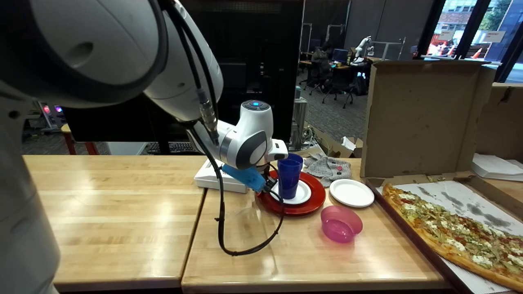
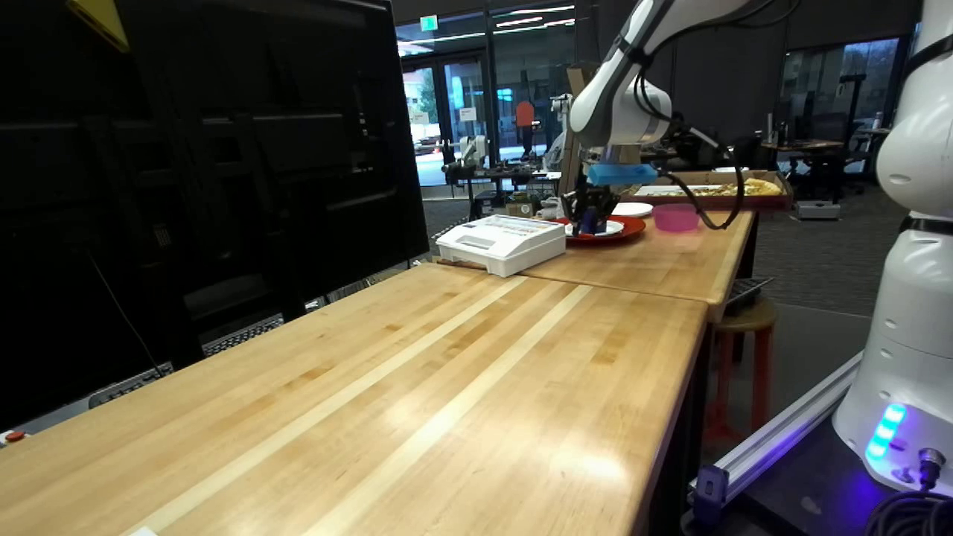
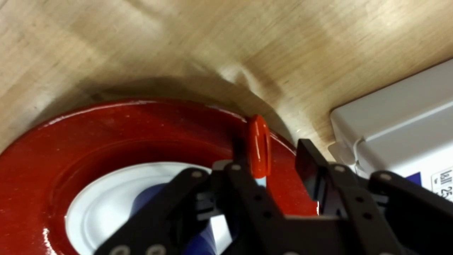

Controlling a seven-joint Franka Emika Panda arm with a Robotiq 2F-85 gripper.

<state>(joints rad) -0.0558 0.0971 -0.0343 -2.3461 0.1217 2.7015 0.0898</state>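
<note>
White, rounded robot arm [image 1: 94, 41]: closest to where I stand, its thick links reaching over the pale wooden counter [image 1: 114, 228] towards the long edge by the black screens [image 1: 253, 61].
Slim, glossy orange-red plastic stick [image 3: 258, 148]: between the two fingers of the black metal claw [image 3: 274, 156], hard by one, apart from the other. Its long axis runs along the fingers' reach, crosswise to their gap. One end shows at the rim of the round, glossy red plate [image 3: 152, 120]; the rest hides behind a finger. Perhaps a capped marker.
Claw: partly open, straddling the stick, with a plain gap on one side. I see nothing gripped; whether the nearer finger touches the stick I can't tell.
Red plate: near the black-screen edge, bearing a small white plate [image 1: 303, 192] and a tall blue plastic cup [image 1: 289, 177].
Boxy white plastic case [image 1: 222, 183]: just beside the red plate, along that same edge.
Translucent pink plastic bowl [image 1: 341, 224]: near the plate, closer to the opposite long edge.
Topped pizza [image 1: 453, 237]: in its open brown cardboard box [image 1: 425, 118] by the counter's end.
</note>
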